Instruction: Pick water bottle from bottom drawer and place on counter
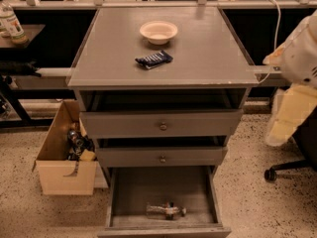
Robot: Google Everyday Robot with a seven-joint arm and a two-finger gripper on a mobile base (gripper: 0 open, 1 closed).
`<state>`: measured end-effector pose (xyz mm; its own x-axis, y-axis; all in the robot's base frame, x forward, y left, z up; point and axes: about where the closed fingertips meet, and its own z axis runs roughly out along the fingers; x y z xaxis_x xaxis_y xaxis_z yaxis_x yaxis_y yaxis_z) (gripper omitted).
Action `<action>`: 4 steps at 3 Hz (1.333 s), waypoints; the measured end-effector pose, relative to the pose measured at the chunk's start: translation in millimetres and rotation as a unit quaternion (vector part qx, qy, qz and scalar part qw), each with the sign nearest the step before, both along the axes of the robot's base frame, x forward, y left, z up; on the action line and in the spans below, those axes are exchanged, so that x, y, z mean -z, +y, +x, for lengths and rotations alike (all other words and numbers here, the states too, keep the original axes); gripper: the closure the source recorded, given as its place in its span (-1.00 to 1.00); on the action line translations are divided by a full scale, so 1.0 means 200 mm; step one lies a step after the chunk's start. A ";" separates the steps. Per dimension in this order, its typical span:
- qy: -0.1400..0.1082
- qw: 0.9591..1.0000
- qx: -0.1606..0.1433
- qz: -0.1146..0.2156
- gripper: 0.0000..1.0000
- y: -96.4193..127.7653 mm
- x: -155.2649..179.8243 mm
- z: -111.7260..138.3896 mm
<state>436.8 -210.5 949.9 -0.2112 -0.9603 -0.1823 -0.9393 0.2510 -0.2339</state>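
Observation:
The water bottle (pixel 165 211) is a small clear crinkled bottle lying on its side near the front of the open bottom drawer (pixel 124 192). The drawer is pulled far out at the foot of the grey cabinet. The counter (pixel 208 48) is the cabinet's flat grey top. My gripper is in view. Its white and cream shape shows at the right edge, level with the counter and far from the bottle.
A white bowl (pixel 158 31) and a dark snack packet (pixel 154 59) lie on the counter. The two upper drawers (pixel 162 125) stand slightly open. A cardboard box (pixel 67 155) sits on the floor to the left. A chair base (pixel 287 170) is at the right. An upright bottle (pixel 11 23) stands on a dark side table.

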 end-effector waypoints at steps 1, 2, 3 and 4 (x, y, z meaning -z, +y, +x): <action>0.032 0.999 -0.002 0.028 -1.00 0.05 0.34 -0.03; 0.061 0.994 -0.006 0.088 -1.00 0.22 0.70 -0.06; 0.061 0.994 -0.006 0.088 -1.00 0.22 0.70 -0.07; 0.053 0.994 -0.021 0.088 -1.00 0.21 0.79 -0.07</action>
